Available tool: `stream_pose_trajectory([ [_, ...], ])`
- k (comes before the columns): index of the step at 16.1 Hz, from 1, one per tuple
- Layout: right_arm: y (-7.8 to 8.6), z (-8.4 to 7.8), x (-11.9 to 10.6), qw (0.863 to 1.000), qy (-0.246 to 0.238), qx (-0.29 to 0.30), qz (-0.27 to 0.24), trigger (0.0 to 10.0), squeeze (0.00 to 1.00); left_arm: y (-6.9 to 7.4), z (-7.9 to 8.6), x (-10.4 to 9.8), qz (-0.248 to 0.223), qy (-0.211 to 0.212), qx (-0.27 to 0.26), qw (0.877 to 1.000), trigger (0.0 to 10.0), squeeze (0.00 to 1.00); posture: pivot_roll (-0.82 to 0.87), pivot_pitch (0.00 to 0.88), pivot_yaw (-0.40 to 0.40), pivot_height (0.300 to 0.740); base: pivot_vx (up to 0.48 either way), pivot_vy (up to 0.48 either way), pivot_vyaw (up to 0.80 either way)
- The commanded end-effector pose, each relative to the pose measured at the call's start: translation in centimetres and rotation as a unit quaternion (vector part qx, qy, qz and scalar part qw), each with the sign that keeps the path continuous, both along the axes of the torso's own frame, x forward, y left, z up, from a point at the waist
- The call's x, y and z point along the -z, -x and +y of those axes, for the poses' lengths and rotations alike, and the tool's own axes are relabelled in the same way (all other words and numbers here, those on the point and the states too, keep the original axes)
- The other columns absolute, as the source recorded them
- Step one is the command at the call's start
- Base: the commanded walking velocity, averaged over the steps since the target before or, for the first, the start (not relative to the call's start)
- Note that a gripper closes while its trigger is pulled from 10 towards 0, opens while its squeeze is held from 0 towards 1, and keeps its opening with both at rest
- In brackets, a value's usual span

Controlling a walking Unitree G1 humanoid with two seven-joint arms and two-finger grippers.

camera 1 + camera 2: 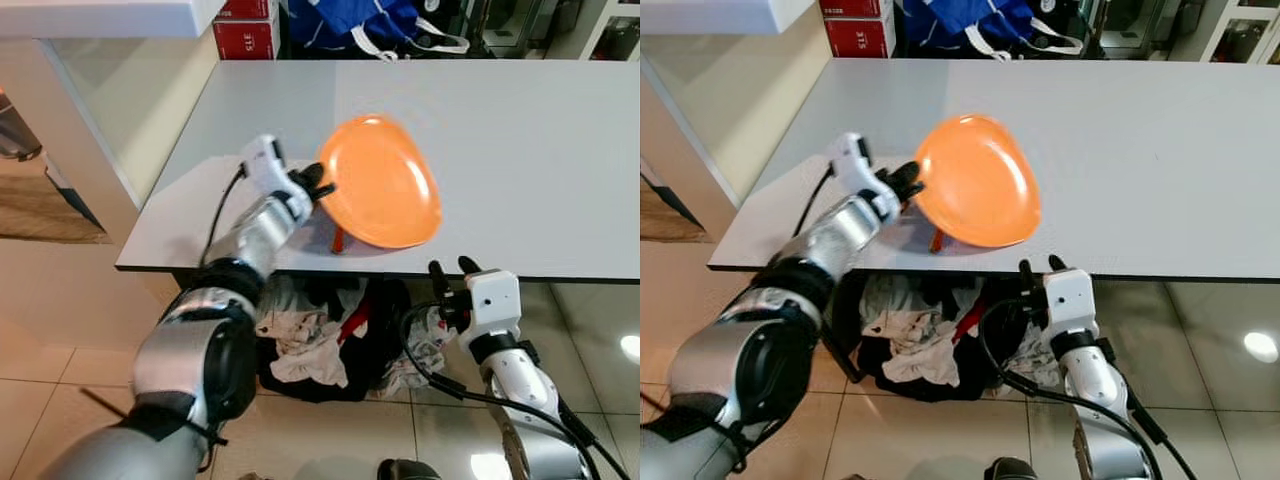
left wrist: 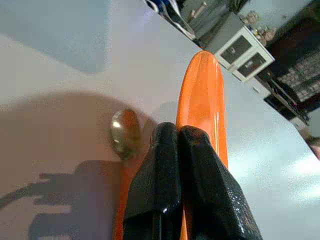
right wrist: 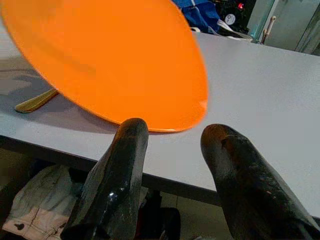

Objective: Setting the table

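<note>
Left gripper (image 1: 318,183) is clamped on the left rim of the plate (image 1: 380,182), holding it tilted above the near edge of the table (image 1: 540,150). A spoon (image 2: 125,132) lies on the table under the plate, with its gold handle poking out below. The step looks like placing the plate, not yet set down. Next move calls for levelling the plate and lowering it clear of the spoon, or it will rock on it. Right gripper (image 1: 453,270) hangs just below the table edge, fingers apart, holding nothing. Clothes pile (image 1: 320,345) sits on the floor under the table.
</note>
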State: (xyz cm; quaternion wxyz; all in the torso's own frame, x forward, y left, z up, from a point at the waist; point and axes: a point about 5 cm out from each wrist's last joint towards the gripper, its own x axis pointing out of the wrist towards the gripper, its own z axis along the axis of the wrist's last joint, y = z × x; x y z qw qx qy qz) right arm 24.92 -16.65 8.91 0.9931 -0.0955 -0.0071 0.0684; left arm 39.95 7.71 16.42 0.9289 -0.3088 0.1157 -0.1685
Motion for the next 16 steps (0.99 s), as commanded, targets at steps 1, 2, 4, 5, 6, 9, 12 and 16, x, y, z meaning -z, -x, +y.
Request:
stream_pose_trajectory([
  [1, 0.1, 0.2, -0.3, 1.000, 0.002, -0.001, -0.008, 10.0, 0.00, -0.3, -0.6, -0.9, -0.014, -0.019, 0.002, 1.000, 0.0, 0.00, -0.29, 0.017, 0.085, 0.740, 0.000, 0.000, 0.00],
  [2, 0.2, 0.2, -0.3, 1.000, 0.002, -0.001, -0.009, 10.0, 0.00, -0.3, -0.9, -1.0, -0.014, -0.019, 0.004, 1.000, 0.0, 0.00, -0.29, 0.018, 0.086, 0.740, 0.000, 0.000, 0.00],
  [4, 0.3, 0.2, -0.3, 1.000, 0.001, 0.002, -0.009, 10.0, 0.00, -0.3, -1.3, -1.1, -0.016, -0.023, 0.005, 1.000, 0.0, 0.00, -0.29, 0.024, 0.093, 0.740, 0.000, 0.000, 0.00],
  [5, 0.3, 0.2, -0.3, 1.000, 0.000, 0.003, -0.009, 10.0, 0.00, -0.3, -1.5, -1.1, -0.017, -0.027, 0.005, 0.999, 0.0, 0.00, -0.29, 0.026, 0.095, 0.740, 0.000, 0.000, 0.00],
  [6, 0.3, 0.2, -0.3, 1.000, 0.000, 0.004, -0.008, 10.0, 0.00, -0.3, -1.9, -1.3, -0.021, -0.033, 0.007, 0.999, 0.0, 0.00, -0.29, 0.026, 0.095, 0.740, 0.000, 0.000, 0.00],
  [9, 0.3, 0.5, -0.2, 1.000, -0.003, 0.003, -0.009, 10.0, 0.00, 0.0, -2.8, -1.0, -0.018, -0.049, 0.012, 0.999, 0.0, 0.00, -0.29, 0.027, 0.109, 0.740, 0.000, 0.000, 0.00],
  [12, 0.4, 0.7, -0.2, 1.000, -0.007, 0.007, -0.011, 10.0, 0.00, 0.1, -2.8, -0.4, -0.014, -0.071, 0.006, 0.997, 0.0, 0.00, -0.30, 0.028, 0.114, 0.740, 0.000, 0.000, 0.00],
  [16, 0.4, 0.7, -0.4, 1.000, -0.008, 0.008, -0.012, 10.0, 0.00, -0.2, -2.0, -0.9, -0.041, -0.093, -0.017, 0.995, 0.0, 0.00, -0.30, 0.028, 0.117, 0.740, 0.000, -0.085, 0.00],
])
